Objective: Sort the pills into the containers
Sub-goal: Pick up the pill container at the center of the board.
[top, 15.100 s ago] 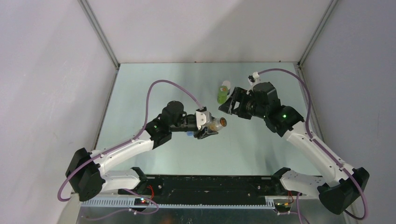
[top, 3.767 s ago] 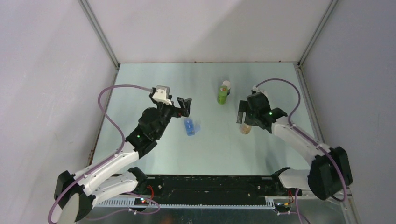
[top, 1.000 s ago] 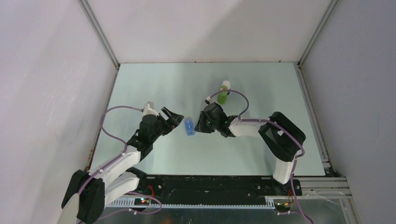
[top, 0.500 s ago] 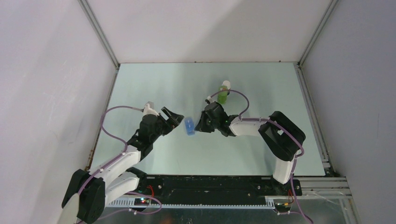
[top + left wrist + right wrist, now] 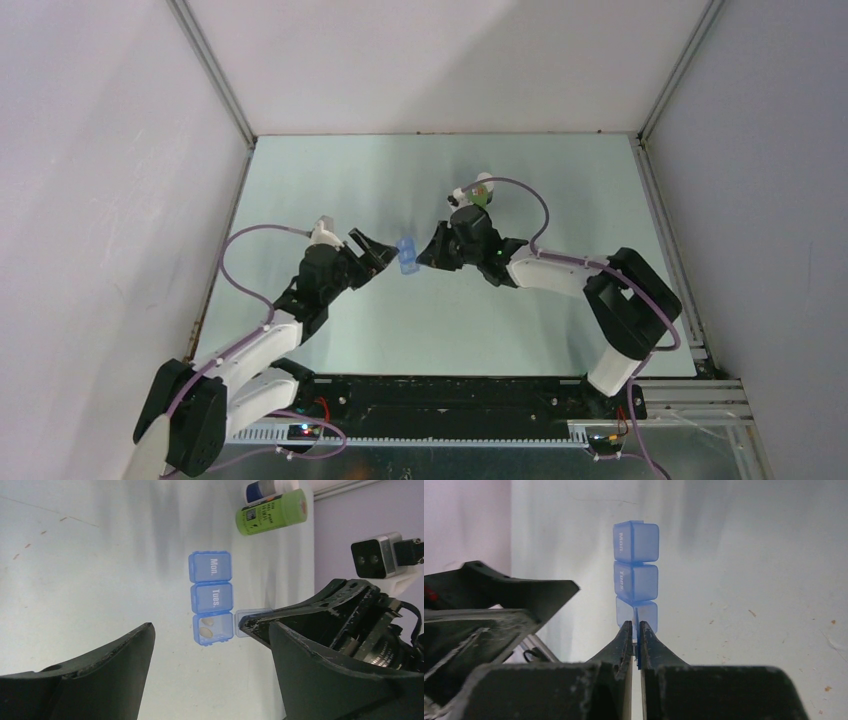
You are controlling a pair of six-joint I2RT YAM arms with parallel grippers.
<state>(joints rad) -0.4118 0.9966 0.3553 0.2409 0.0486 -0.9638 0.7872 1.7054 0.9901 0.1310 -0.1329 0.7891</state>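
Right wrist: right tool (image 5: 636, 629) clamped on lid (image 5: 636, 616) edge of pill box (image 5: 636, 570); left tool (image 5: 375, 252) agape just beside.

Right gripper (image 5: 635, 628) now pinches the open lid (image 5: 252, 615) of the pill box (image 5: 636, 562); box sits slightly farther back.

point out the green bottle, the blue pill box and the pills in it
green bottle (image 5: 272, 512), left wrist view, on its label
blue pill box (image 5: 213, 597), left wrist view, on the Tues. lid
pills (image 5: 208, 622), left wrist view, on one pill in the open compartment
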